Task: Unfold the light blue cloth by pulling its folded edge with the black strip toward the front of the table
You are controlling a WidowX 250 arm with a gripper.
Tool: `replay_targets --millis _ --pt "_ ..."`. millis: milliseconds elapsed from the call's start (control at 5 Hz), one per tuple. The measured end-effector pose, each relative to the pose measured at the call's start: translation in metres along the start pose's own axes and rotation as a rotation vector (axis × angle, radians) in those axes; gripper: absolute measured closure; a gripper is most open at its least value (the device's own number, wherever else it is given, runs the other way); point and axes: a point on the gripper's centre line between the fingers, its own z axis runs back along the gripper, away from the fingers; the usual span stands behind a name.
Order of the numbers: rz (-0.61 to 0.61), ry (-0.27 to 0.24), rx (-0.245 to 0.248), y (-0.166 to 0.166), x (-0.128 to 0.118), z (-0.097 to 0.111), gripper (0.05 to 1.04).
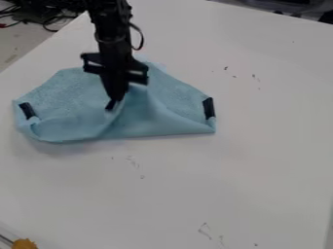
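"Blue cloth (pixel 71 97): where's it lying?"

"On the white table (pixel 228 189), spreading out beneath and around the gripper (pixel 113 102), folds touching its tip. Black patches (pixel 209 108) are sitting near both ends."

"Gripping?"

"Can't tell."

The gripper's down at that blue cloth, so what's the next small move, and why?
I'd probably raise the gripper slightly and see if the blue cloth follows: the gripper is down among the folds, but whether it holds any fabric is unclear.
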Motion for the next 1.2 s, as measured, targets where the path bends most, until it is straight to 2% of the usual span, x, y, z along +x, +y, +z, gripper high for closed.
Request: replay_targets --millis 200,400,600,800,1000,1200 --pt "-0.033 -0.041 0.042 -0.015 -0.012 0.027 1.021" --pt "-0.061 -0.052 0.038 -0.03 -0.03 0.039 1.022" --pt "-0.093 -0.018 -0.006 -0.047 -0.058 0.035 1.022" --pt "-0.096 0.003 -0.047 -0.06 -0.089 0.022 1.022" --pt "-0.101 0.014 -0.112 -0.07 -0.116 0.007 1.022" --pt "-0.094 0.003 -0.145 -0.068 -0.126 -0.002 1.007"
